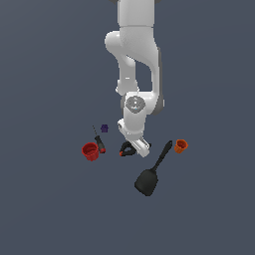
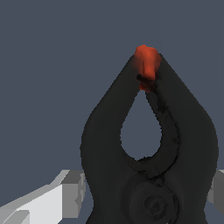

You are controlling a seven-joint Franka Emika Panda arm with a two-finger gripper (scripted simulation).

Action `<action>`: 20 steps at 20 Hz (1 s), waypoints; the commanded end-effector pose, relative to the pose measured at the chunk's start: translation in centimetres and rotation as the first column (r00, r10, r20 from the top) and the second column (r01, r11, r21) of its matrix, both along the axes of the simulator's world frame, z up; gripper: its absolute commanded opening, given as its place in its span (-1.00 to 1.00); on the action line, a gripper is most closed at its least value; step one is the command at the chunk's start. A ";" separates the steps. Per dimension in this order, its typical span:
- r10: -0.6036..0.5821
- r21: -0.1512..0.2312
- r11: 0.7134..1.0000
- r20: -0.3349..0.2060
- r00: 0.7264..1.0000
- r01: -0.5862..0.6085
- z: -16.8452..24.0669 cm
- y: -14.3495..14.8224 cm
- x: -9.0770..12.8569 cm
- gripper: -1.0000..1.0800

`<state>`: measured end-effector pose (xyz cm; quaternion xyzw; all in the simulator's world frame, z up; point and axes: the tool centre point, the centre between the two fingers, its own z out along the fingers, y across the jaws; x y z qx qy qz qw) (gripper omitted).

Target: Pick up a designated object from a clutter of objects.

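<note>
The black spring clamp (image 1: 126, 149) with red-orange tips lies in the middle of the clutter. It fills the wrist view (image 2: 148, 144), its red tip (image 2: 147, 63) pointing away from the camera. My gripper (image 1: 136, 148) is low over it, and its grey fingers (image 2: 70, 192) press against both sides of the clamp's body near the pivot. The clamp's handles are hidden under the hand.
A red cup (image 1: 90, 151), a black-and-red screwdriver (image 1: 99, 142) and a tiny purple piece (image 1: 104, 128) lie toward the exterior view's left. The black spatula (image 1: 151, 175) and an orange cup (image 1: 181, 145) lie toward the exterior view's right.
</note>
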<state>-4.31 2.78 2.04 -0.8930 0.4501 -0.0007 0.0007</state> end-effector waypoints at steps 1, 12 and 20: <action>-0.001 -0.001 1.000 -0.002 1.000 0.001 -0.1 -0.1 -0.1 -1.00; 0.000 0.000 1.000 0.000 1.000 0.000 1.6 0.5 0.2 -1.00; -0.001 0.000 1.000 0.000 1.000 0.001 6.5 2.2 0.7 -1.00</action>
